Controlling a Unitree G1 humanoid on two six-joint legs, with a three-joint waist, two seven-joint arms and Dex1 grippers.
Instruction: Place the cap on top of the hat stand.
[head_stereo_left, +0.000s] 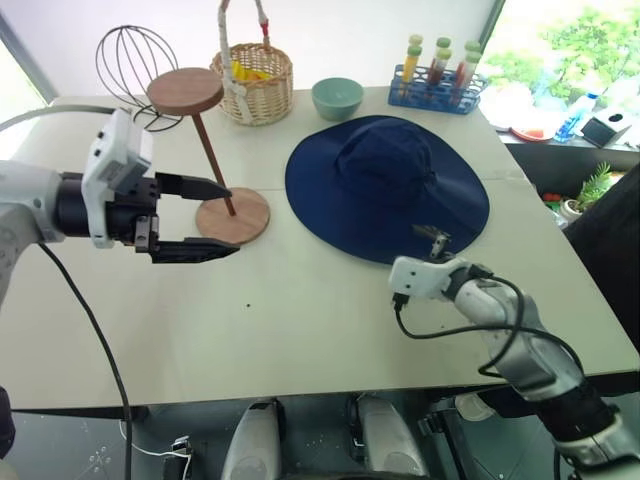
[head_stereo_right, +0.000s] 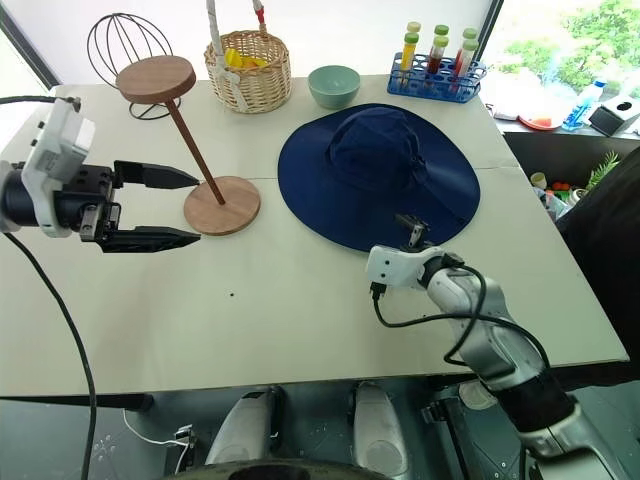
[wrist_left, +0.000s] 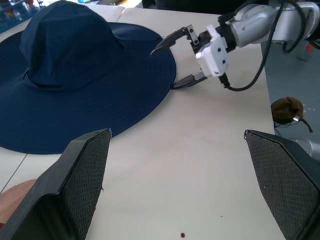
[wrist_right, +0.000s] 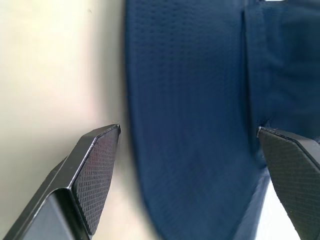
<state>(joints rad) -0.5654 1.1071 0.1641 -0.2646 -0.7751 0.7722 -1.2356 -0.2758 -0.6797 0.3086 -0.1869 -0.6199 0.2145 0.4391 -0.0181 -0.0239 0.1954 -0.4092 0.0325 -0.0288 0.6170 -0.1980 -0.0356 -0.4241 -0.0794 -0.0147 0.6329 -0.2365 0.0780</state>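
Note:
The navy cap lies flat on the table, crown up, right of centre. Its near brim edge runs between the open fingers of my right gripper, which points forward at the brim. The left wrist view shows that gripper with one finger over the brim and the other at table level beside it. The wooden hat stand rises on a slanted rod from its round base at the left. My left gripper hovers open just left of the base, pointing right, with nothing between its fingers.
Along the far edge stand a black wire frame, a wicker basket, a green bowl and a blue rack of tubes. The table has bare surface toward its near edge.

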